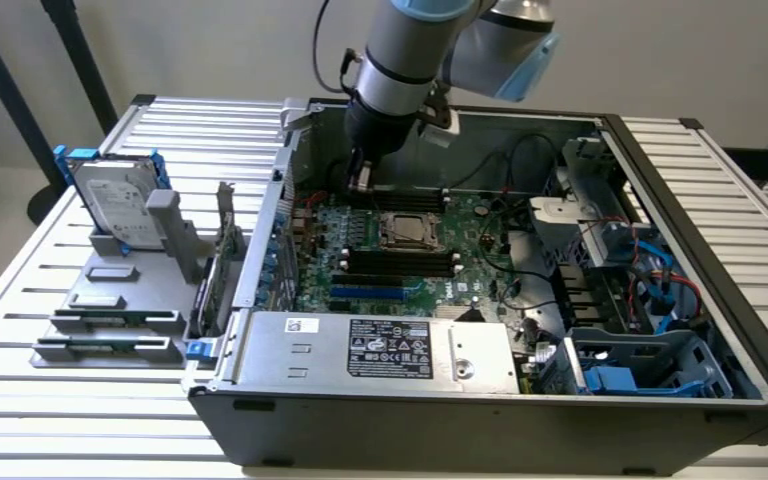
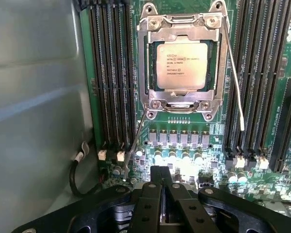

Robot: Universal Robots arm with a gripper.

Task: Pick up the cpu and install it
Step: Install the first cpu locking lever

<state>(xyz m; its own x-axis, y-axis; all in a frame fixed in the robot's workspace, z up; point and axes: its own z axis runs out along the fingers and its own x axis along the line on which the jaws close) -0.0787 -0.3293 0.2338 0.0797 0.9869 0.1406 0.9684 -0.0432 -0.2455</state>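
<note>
- Inside, low over the motherboard of the open computer case: the gripper, toward the far side of the board in the exterior view.
- Fingers drawn tight together, no real gap, nothing gripped between them.
- Seated flat in the socket frame at mid-board: the cpu, silver top up, lines of print across it; apart from the gripper and untouched by it.
- Hemming the socket: rows of dark memory slots on two opposite sides, and a bank of small capacitors between the socket and the fingers.
- Crossing that same gap: a thin wire lever, slanting from a socket corner toward the fingers.
- Standing off the other side of the frame: a second wire lever.
- Close by the fingers: a black cable looping beside the grey case wall.
- Also in the case: a power supply box along the near edge, a blue drive caddy in the near corner on the exterior view's right, and blue and red cables just beyond it.
- Outside the case, on the exterior view's left, on the slatted table: a grey rack.
- Upright in that rack: a hard drive in its blue bracket.
- Lying in holders nearer the camera: two memory sticks.
</note>
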